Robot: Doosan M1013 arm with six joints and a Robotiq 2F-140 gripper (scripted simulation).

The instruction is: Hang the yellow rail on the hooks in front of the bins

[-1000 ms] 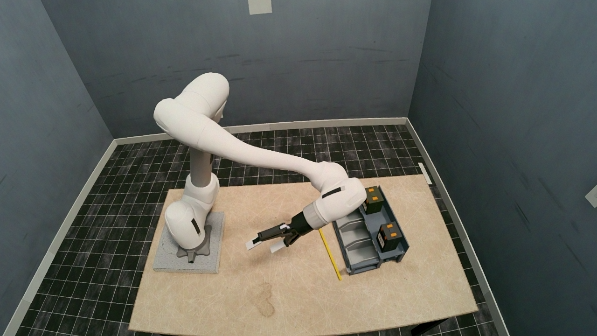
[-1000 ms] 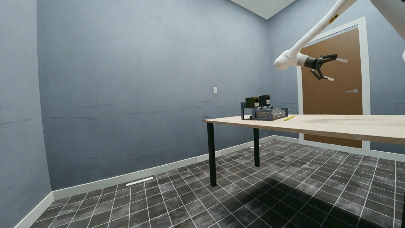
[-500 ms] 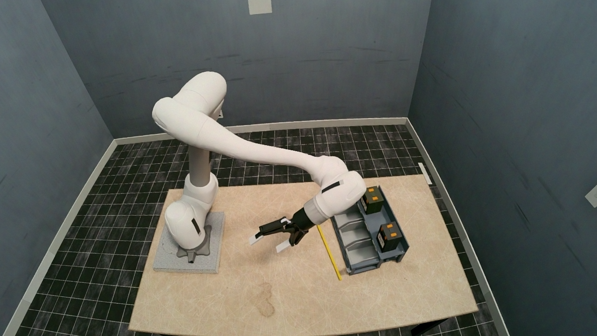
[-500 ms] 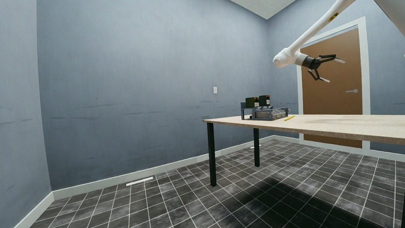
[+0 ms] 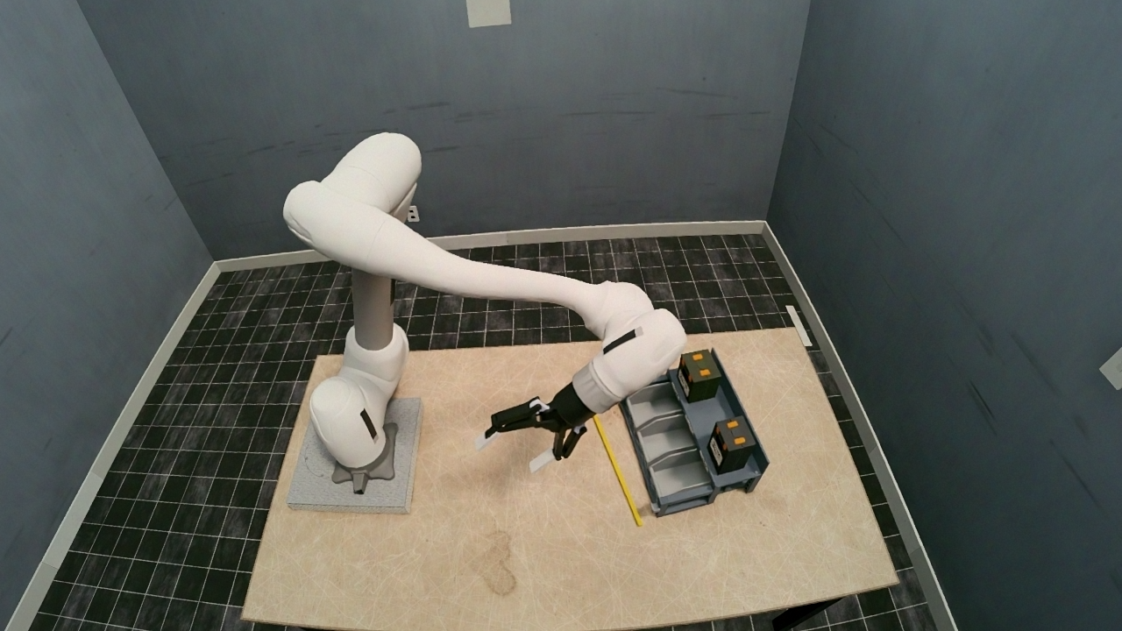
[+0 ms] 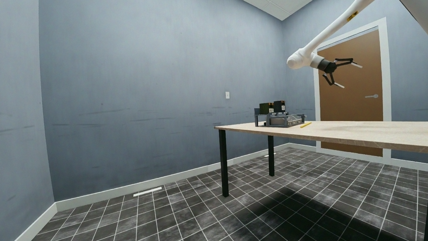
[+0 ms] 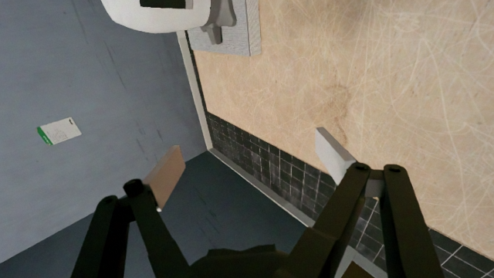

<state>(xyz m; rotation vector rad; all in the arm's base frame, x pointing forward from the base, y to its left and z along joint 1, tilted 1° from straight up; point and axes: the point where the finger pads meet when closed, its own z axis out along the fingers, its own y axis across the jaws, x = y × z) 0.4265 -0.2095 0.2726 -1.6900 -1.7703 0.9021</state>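
The yellow rail (image 5: 617,471) lies flat on the table just left of the grey bin rack (image 5: 690,433), along its front. It also shows in the exterior view (image 6: 305,125) as a short yellow strip beside the rack (image 6: 279,117). I cannot make out the hooks and end plates. My gripper (image 5: 514,449) hangs well above the table, left of the rail, fingers wide open and empty. It shows high in the exterior view (image 6: 348,75). The wrist view shows both finger pads apart with nothing between them; the rail is outside that view.
Two dark boxes with orange marks (image 5: 698,373) (image 5: 732,443) sit along the rack's right side. The arm's base (image 5: 357,450) stands on a grey pad at the table's left. A brown stain (image 5: 495,569) marks the table's front middle.
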